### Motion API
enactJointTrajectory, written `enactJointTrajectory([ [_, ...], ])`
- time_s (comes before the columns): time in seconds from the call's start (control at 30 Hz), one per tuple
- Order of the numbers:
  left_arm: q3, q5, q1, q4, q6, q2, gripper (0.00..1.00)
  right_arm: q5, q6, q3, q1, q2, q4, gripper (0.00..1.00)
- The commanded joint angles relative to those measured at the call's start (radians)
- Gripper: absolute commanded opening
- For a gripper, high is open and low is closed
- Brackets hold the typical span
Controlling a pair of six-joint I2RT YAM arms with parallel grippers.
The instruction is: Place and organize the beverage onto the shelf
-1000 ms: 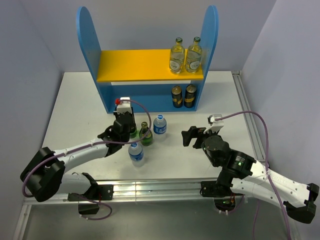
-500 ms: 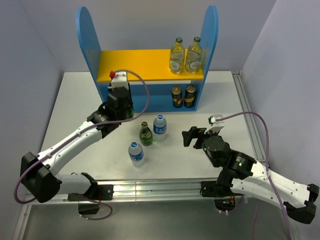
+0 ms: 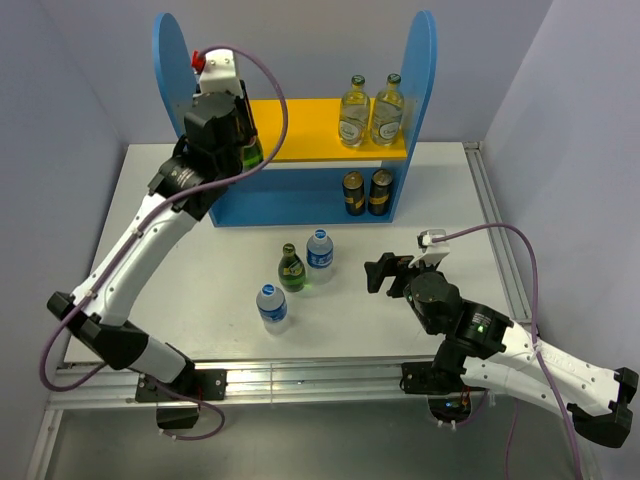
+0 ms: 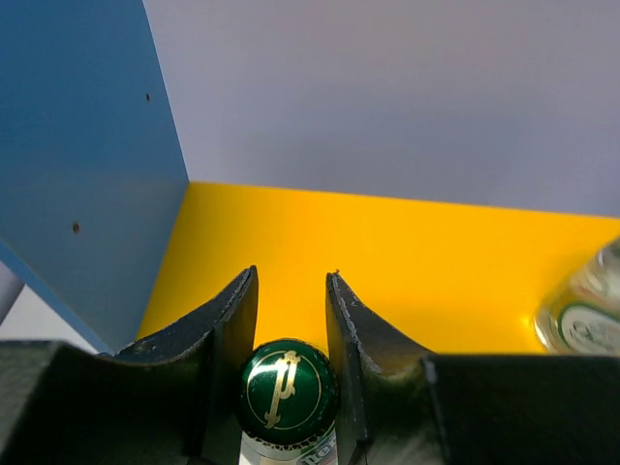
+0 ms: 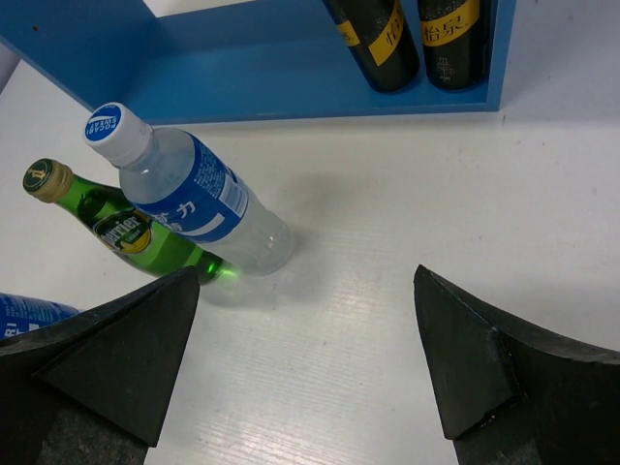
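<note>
Lifted from the table (image 3: pixel 160 220) to the upper left of the overhead view, the left gripper (image 4: pixel 291 291) now hangs over the yellow-orange upper board (image 3: pixel 310 130) of the shelf (image 3: pixel 425 80), pinching a green bottle (image 4: pixel 288 392) by its neck beside the left side panel (image 3: pixel 170 60). At lower right the right gripper (image 5: pixel 305 358) waits with jaws spread, near a second green bottle (image 3: pixel 291 268) and two water bottles (image 3: pixel 319 250). Two clear bottles (image 3: pixel 353 112) occupy the board's right end. Held only at the neck, the bottle could swing, clip the panel, or topple if released tilted.
</note>
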Motion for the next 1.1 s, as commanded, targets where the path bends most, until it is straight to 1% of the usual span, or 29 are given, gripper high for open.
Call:
enactJointTrajectory([
  [0.0,0.154,-0.023,0.035,0.082,0.035,0.026,0.00,0.026,0.009,-0.001,0.006,-0.005,0.007,0.98],
  [0.13,0.225,-0.001,0.093,0.108,0.057,0.091,0.00,0.028,0.009,-0.004,0.006,-0.012,0.007,0.98],
  [0.23,0.312,0.011,0.136,0.091,0.055,0.150,0.00,0.029,0.010,-0.003,0.004,-0.013,0.007,0.98],
  [0.27,0.354,0.010,0.143,0.088,0.057,0.163,0.00,0.029,0.010,-0.003,0.004,-0.012,0.006,0.98],
  [0.47,0.464,0.036,0.185,0.064,0.069,0.253,0.00,0.036,0.013,-0.003,0.004,-0.015,0.004,0.98],
  [0.53,0.471,0.048,0.202,0.051,0.061,0.272,0.00,0.037,0.012,-0.003,0.006,-0.015,0.004,0.98],
  [0.67,0.437,0.053,0.221,0.045,0.046,0.276,0.01,0.040,0.013,-0.001,0.004,-0.012,0.002,0.98],
  [0.77,0.408,0.043,0.230,0.045,0.041,0.272,0.05,0.042,0.013,-0.001,0.004,-0.012,0.002,0.98],
  [0.8,0.399,0.040,0.233,0.045,0.040,0.270,0.07,0.042,0.013,-0.001,0.004,-0.010,0.002,0.98],
  [1.03,0.331,0.039,0.259,0.050,0.015,0.263,0.14,0.043,0.016,-0.001,0.006,-0.012,0.001,0.98],
  [1.07,0.310,0.033,0.261,0.057,0.017,0.261,0.16,0.045,0.016,-0.001,0.006,-0.008,0.001,0.98],
])
